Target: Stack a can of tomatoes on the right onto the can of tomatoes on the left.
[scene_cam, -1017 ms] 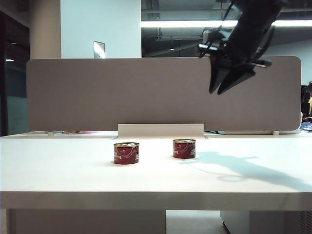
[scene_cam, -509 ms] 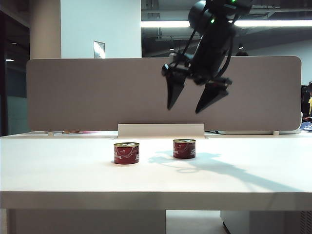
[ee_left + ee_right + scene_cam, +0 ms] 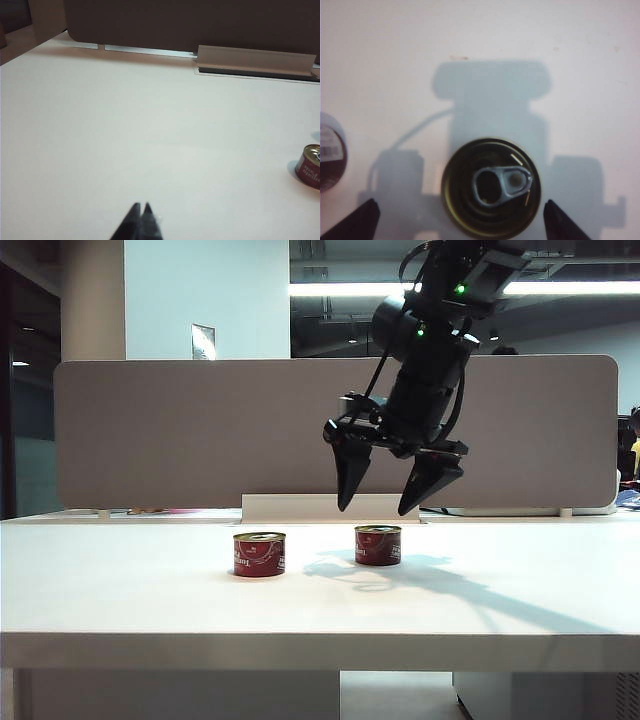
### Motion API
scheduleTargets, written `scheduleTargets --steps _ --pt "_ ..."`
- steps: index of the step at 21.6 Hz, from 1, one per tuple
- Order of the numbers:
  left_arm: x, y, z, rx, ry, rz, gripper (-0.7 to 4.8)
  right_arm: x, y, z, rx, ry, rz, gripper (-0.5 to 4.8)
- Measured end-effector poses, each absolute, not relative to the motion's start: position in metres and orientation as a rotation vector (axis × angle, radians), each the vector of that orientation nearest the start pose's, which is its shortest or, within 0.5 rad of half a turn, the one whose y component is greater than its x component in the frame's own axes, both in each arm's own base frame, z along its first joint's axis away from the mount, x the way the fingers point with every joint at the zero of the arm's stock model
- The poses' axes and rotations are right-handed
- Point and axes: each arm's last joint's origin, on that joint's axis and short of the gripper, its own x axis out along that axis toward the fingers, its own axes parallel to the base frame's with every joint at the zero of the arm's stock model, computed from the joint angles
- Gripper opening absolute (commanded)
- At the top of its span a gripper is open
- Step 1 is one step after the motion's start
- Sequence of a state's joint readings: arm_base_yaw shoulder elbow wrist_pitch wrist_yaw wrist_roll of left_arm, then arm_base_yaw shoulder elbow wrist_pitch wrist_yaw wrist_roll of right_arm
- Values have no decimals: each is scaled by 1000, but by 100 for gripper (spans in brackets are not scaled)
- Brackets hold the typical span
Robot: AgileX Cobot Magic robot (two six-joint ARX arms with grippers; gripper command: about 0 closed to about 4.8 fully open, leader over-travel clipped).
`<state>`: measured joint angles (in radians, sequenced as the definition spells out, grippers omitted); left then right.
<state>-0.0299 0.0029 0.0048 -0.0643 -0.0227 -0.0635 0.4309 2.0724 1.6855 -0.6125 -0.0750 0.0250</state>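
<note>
Right can of tomatoes (image 3: 378,545) upright on the white table (image 3: 150,590), pull-tab lid up, right of centre and slightly farther back than its twin. In the right wrist view the same can (image 3: 490,188) seen from straight above, gold rim and silver tab plain, with a dark fingertip (image 3: 355,220) showing well clear on either side. Left can of tomatoes (image 3: 259,553) also upright, well apart from the right one, nothing on top of it (in the right wrist view only a red sliver (image 3: 331,152) at the edge; in the left wrist view a part at the frame's border (image 3: 309,166)).

Right gripper (image 3: 388,490) poised in the air directly over the right can, pointing down, jaws spread wide, holding nothing and not touching the can; shadow cast across the tabletop around that can.

Left gripper (image 3: 141,222) held nearly level, well above table height, away from both cans, fingertips pressed together, holding nothing.

Behind the cans, a grey partition (image 3: 200,430) along the table's far edge.
</note>
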Motion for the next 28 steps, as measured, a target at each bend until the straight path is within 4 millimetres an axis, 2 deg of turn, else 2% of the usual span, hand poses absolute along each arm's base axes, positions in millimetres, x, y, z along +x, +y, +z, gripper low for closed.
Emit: scheduleTargets --steps 8,16,19,22,25,28 --pt "97 -2 159 -62 63 -5 -6 411 190 209 -177 987 409 479" --pt "97 -2 159 -62 62 -5 -6 417 192 192 -181 1011 406 479" --pt "97 -2 159 -62 63 -5 -6 419 192 180 -185 1034 401 479" --pt "97 -2 159 -62 63 -5 -6 420 193 179 -180 1028 399 479" --pt "97 -2 159 -61 63 -5 -6 422 193 180 -174 1005 398 403" --pt "97 -2 159 -62 62 -5 -6 423 193 180 -175 1003 394 397"
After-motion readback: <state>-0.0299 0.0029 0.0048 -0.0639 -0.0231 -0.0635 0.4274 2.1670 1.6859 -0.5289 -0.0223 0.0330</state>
